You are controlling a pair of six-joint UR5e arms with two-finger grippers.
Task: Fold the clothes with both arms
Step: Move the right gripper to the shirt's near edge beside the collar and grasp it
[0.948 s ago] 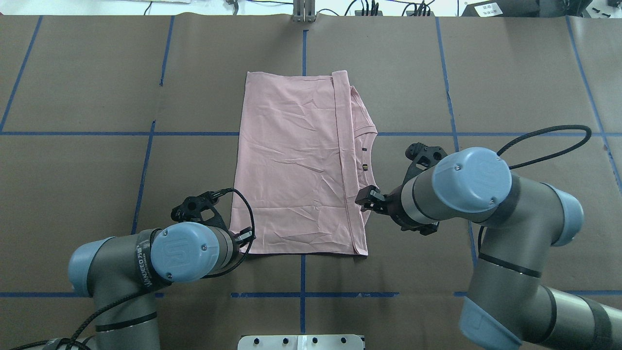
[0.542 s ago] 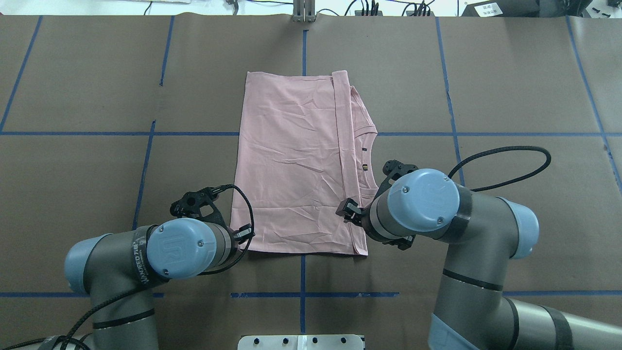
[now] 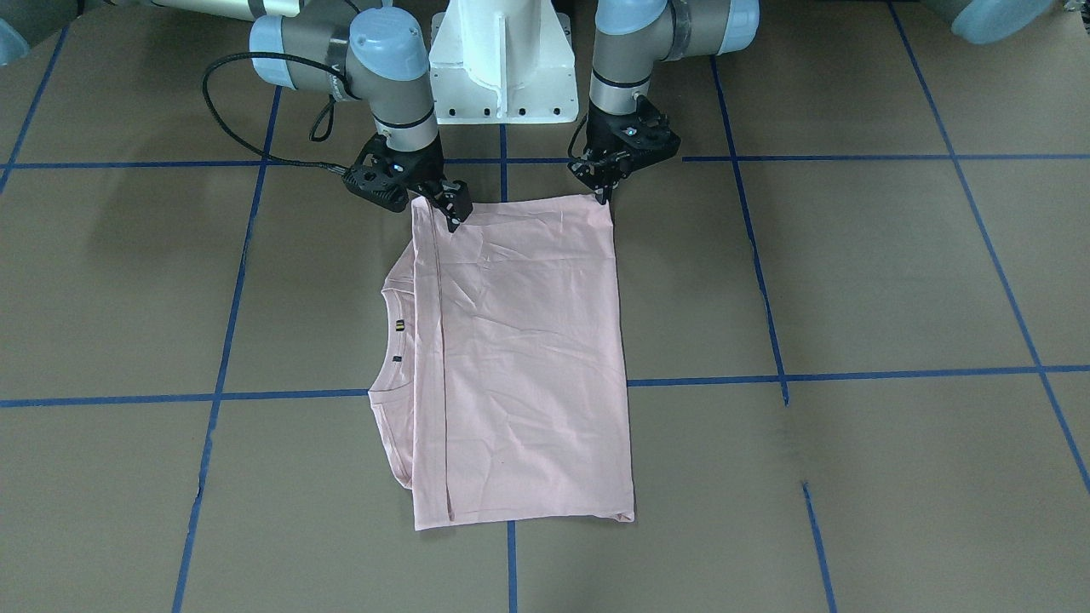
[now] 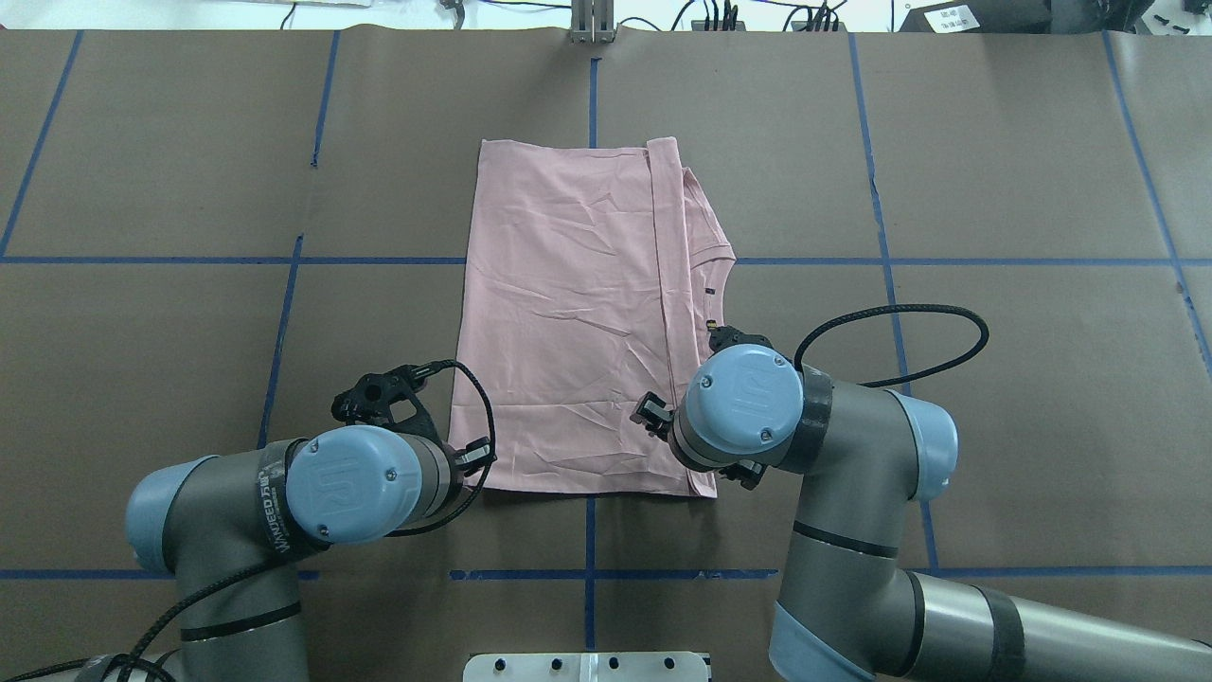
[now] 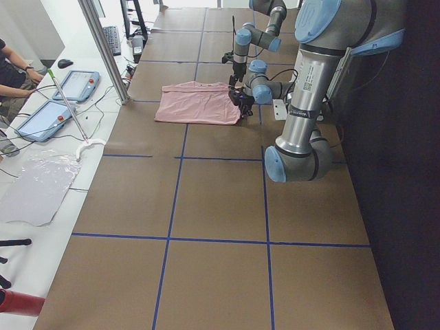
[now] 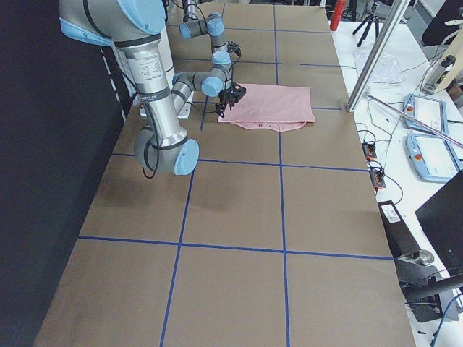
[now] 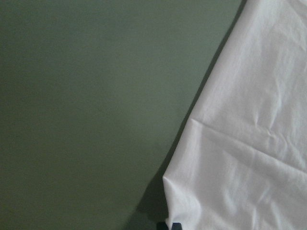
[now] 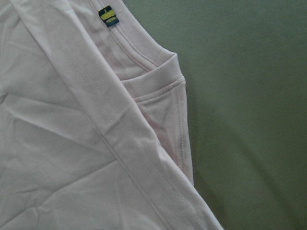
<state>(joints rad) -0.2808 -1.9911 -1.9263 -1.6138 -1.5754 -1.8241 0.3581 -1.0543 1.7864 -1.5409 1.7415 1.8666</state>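
The T-shirt's (image 4: 568, 313) corner sits at the left gripper's (image 3: 605, 194) fingertips; whether they clamp it, I cannot tell. Its folded edge lies under the right gripper's (image 3: 454, 211) 2 parted fingers.

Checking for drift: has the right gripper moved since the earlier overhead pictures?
Yes. The right gripper has slid leftward in the overhead view, from the pink T-shirt's right edge onto it.

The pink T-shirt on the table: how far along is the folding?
Done: the T-shirt lies flat, already folded into a rectangle. In hand: the left arm and right arm have their jaws at its end on their own side, one by each corner; whether they grip yet, I cannot tell. Left: probably folding it across into a smaller stack.
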